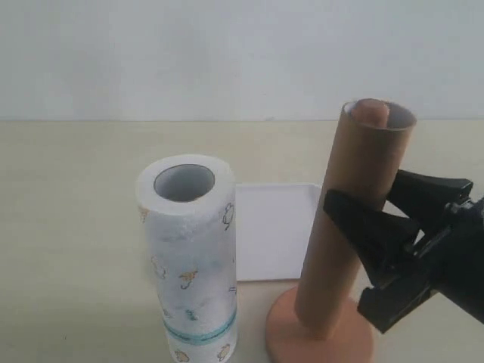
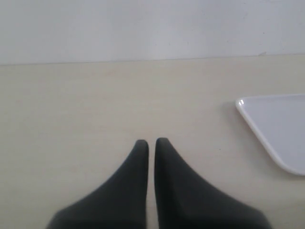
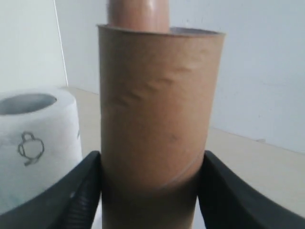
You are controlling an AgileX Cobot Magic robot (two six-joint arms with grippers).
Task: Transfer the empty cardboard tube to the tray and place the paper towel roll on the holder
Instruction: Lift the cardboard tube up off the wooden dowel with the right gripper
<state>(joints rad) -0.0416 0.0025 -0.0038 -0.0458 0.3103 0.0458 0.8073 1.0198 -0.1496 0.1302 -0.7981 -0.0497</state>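
The brown empty cardboard tube (image 1: 349, 219) (image 3: 159, 124) stands tilted over the holder (image 1: 321, 336), whose rounded dowel top (image 1: 370, 112) (image 3: 138, 14) pokes out of the tube's upper end. My right gripper (image 1: 361, 204) (image 3: 151, 164) is shut on the tube, one black finger pressed on each side of its middle. The white paper towel roll (image 1: 189, 253) (image 3: 33, 138) stands upright left of the holder, core hole up. Behind them lies the white tray (image 1: 272, 227) (image 2: 279, 126). My left gripper (image 2: 151, 143) is shut with nothing in it, over bare table left of the tray.
The pale tabletop (image 1: 68, 227) stretches left of the roll. A plain white wall (image 1: 227, 53) closes the back edge of the table.
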